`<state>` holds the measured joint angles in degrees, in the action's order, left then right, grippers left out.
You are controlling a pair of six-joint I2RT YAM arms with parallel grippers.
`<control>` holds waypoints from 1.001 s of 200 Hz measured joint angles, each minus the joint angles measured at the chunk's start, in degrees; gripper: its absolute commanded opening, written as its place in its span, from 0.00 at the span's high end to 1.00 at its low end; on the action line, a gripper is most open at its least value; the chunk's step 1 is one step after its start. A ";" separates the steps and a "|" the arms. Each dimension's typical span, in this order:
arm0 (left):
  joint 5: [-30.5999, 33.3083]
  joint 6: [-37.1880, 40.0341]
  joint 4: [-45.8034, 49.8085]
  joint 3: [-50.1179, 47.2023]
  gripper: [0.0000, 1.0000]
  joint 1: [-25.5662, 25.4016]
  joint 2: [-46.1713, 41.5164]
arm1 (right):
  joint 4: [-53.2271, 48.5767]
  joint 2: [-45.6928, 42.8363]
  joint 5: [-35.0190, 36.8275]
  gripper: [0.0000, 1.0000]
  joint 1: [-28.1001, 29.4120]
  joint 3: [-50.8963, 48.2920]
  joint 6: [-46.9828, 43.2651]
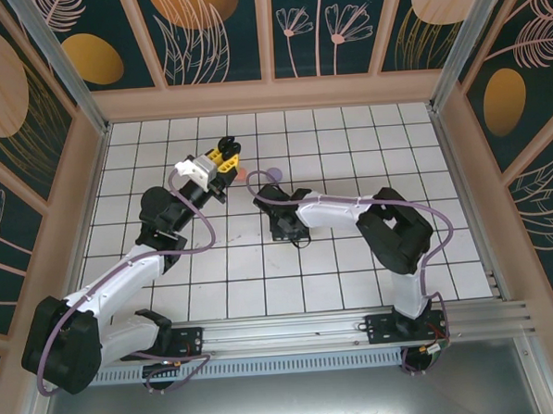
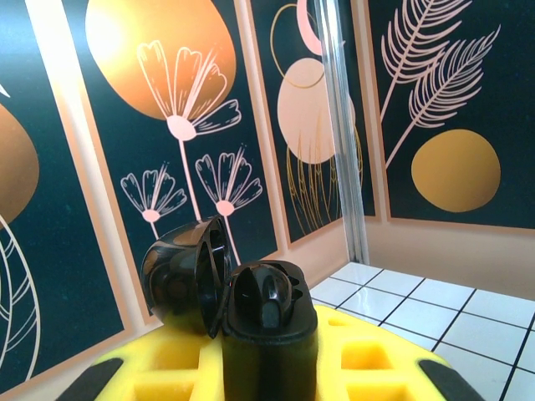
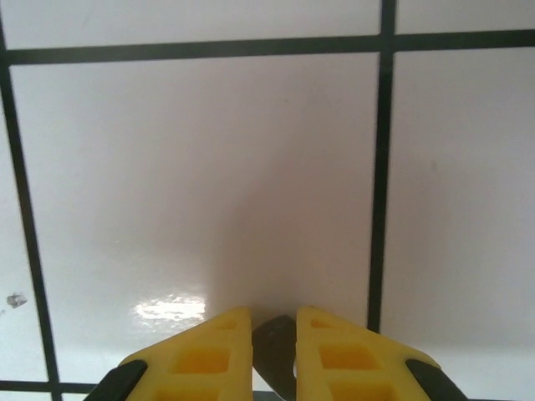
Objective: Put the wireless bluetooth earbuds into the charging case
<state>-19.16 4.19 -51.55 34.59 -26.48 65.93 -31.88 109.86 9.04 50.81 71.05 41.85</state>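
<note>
Left arm: the left gripper [image 1: 224, 161] is holding the black charging case [image 2: 269, 334] clamped between its yellow fingers, raised off the worktop [image 1: 348, 157] toward the far wall. The case is standing upright with its lid [image 2: 185, 276] hinged open to the left and its pockets facing up.

Centre: a small lavender disc is lying on the tiles just beside the left gripper.

Right arm: the right gripper [image 3: 274, 317] is pointing down at the tiles, its fingers nearly together. Whether they are holding anything, and how it would be lying in the grip, cannot be told.

Recommendation: any grip on an earbud needs confirming before lifting. The earbud should be carried over the open case stem down, lined up with a free pocket and released only once seated. The left arm should be holding the case steady and level throughout, since a tilt risks a drop.
</note>
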 measured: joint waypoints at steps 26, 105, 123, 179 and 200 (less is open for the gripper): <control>-0.11 -0.02 0.81 0.37 1.00 0.00 0.00 | -0.28 -1.33 0.22 0.85 -1.18 -0.72 -0.24; -2.08 0.07 2.60 2.23 1.00 0.00 -0.42 | -2.08 -14.69 1.66 0.86 -5.09 6.67 -3.06; -2.95 0.33 3.15 2.99 1.00 0.00 -0.92 | -2.23 -16.98 2.05 0.86 -6.21 11.78 -4.39; -5.86 1.79 3.39 3.78 1.00 0.00 -2.51 | -3.23 -18.73 3.19 0.86 -7.37 32.00 -10.12; -6.71 1.79 3.37 3.78 1.00 0.00 -2.51 | -2.95 -18.73 3.02 0.85 -7.37 38.12 -11.80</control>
<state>-25.87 5.98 -48.18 38.37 -26.48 63.42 -34.83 91.13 12.05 43.44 109.16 30.04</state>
